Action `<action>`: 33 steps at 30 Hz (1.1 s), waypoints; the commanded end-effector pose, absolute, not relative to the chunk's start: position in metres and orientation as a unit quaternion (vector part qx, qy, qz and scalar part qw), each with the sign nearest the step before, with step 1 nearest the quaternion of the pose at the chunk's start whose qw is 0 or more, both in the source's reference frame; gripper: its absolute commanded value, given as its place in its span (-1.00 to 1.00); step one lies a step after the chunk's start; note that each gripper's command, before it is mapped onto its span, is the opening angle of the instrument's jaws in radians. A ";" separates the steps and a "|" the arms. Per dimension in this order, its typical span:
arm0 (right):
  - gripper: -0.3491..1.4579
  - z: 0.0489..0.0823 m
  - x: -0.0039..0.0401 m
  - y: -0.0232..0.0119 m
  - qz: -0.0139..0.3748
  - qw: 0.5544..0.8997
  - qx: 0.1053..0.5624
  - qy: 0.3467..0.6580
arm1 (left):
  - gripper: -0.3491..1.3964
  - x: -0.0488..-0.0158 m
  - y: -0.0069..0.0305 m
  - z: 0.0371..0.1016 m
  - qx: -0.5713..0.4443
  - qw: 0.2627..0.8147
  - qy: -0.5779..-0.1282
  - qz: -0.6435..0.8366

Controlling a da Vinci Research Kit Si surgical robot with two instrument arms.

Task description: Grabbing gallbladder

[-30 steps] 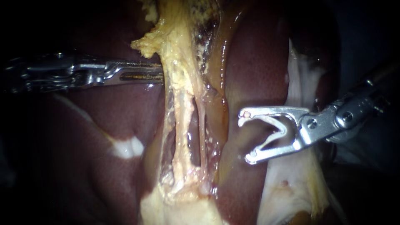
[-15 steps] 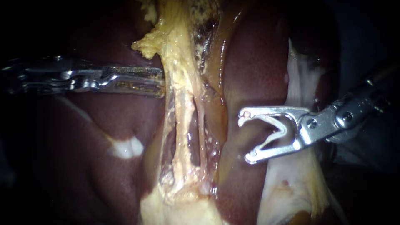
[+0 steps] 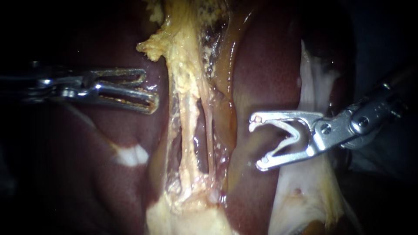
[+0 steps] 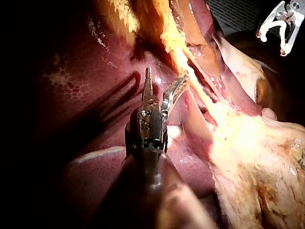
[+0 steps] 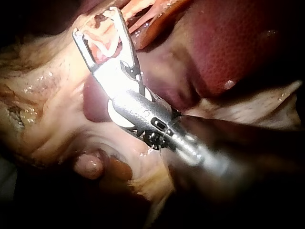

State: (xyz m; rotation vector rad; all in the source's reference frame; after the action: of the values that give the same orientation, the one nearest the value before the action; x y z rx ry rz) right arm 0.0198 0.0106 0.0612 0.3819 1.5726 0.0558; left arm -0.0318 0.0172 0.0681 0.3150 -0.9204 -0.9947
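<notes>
The pale yellow gallbladder tissue runs down the middle of the endoscope view and stretches into two thin tubes over a dark window. My left instrument lies just left of this strand with its jaws open and nothing between them. In the left wrist view its jaws gape, one tip close beside the yellow strand. My right instrument hovers over the liver to the right, its jaws wide apart and holding a white clip between them, also seen in the right wrist view as clip.
Dark red liver lies on both sides of the strand. A white sheet of tissue hangs under my right instrument. A broad yellow mass spreads at the strand's lower end.
My left instrument has drawn back to the left, away from the yellow strand, and its jaws have opened. The right instrument has not moved.
</notes>
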 end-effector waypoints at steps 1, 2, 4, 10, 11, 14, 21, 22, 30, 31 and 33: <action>-0.11 0.0612 0.0198 0.0106 0.025 0.690 0.171 0.703 | 0.06 -0.0318 0.0177 0.0675 0.140 0.763 -0.433 -0.459; -0.11 0.0612 0.0198 0.0106 0.025 0.690 0.171 0.703 | 0.08 -0.0319 0.0180 0.0671 0.138 0.759 -0.438 -0.461; -0.11 0.0612 0.0198 0.0106 0.025 0.690 0.171 0.703 | 0.13 -0.0320 0.0186 0.0662 0.131 0.753 -0.449 -0.463; -0.11 0.0612 0.0198 0.0106 0.025 0.690 0.171 0.703 | 0.27 -0.0327 0.0196 0.0647 0.123 0.740 -0.467 -0.468; -0.11 0.0612 0.0198 0.0106 0.025 0.690 0.171 0.703 | 0.27 -0.0329 0.0197 0.0646 0.122 0.737 -0.471 -0.469; -0.11 0.0612 0.0199 0.0106 0.025 0.690 0.171 0.703 | 0.31 -0.0335 0.0199 0.0644 0.121 0.735 -0.474 -0.470; -0.11 0.0612 0.0198 0.0106 0.025 0.690 0.171 0.703 | 0.33 -0.0346 0.0199 0.0643 0.121 0.734 -0.474 -0.471; -0.11 0.0612 0.0198 0.0106 0.025 0.690 0.171 0.703 | 0.33 -0.0348 0.0200 0.0644 0.122 0.734 -0.474 -0.471; -0.11 0.0612 0.0199 0.0106 0.025 0.690 0.170 0.703 | 0.31 -0.0358 0.0208 0.0653 0.120 0.734 -0.473 -0.472; -0.11 0.0612 0.0199 0.0106 0.025 0.690 0.170 0.703 | 0.31 -0.0359 0.0208 0.0655 0.120 0.734 -0.473 -0.472; -0.11 0.0612 0.0199 0.0106 0.025 0.690 0.171 0.703 | 0.29 -0.0360 0.0210 0.0657 0.120 0.734 -0.473 -0.473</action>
State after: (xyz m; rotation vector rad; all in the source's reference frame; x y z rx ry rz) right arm 0.0199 0.0106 0.0612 0.3815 1.5725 0.0559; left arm -0.0361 0.0210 0.0657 0.2630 -1.0413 -1.0399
